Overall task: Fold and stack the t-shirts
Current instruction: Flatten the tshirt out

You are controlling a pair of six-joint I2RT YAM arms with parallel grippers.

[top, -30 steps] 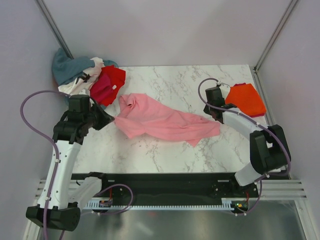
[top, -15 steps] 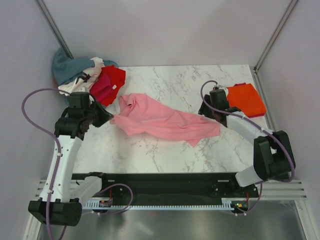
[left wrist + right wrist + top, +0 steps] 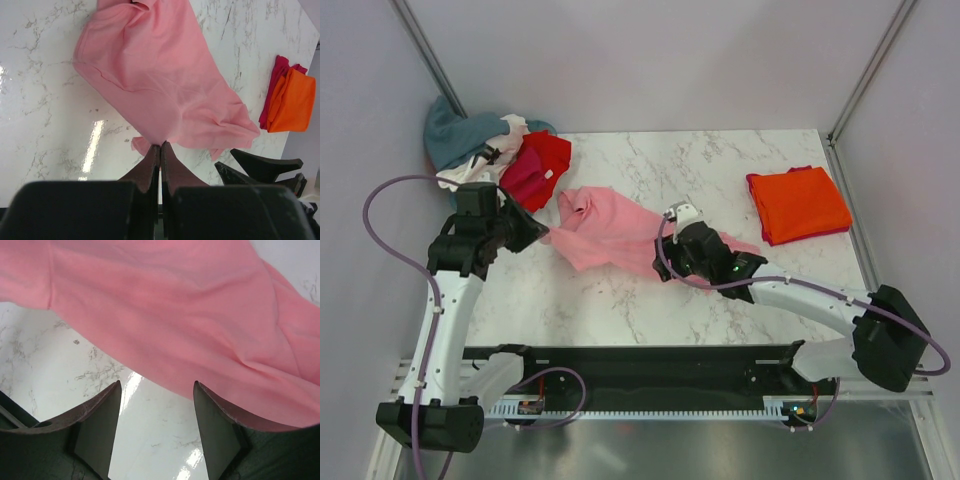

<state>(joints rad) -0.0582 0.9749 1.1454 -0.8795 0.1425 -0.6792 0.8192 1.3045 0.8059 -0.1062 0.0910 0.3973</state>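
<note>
We see the left jaws pinching a pink shirt's [image 3: 610,235] edge on the table [image 3: 720,170]; the right jaws gape wide over it.

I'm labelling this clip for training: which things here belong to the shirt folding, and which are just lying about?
In the job:
- pink shirt, pinched by the left gripper
- open right gripper at its near edge
- folded orange shirt
- teal shirt, white shirt and red shirt, heaped back left

Not in the job:
- marble table
- black base plate
</note>
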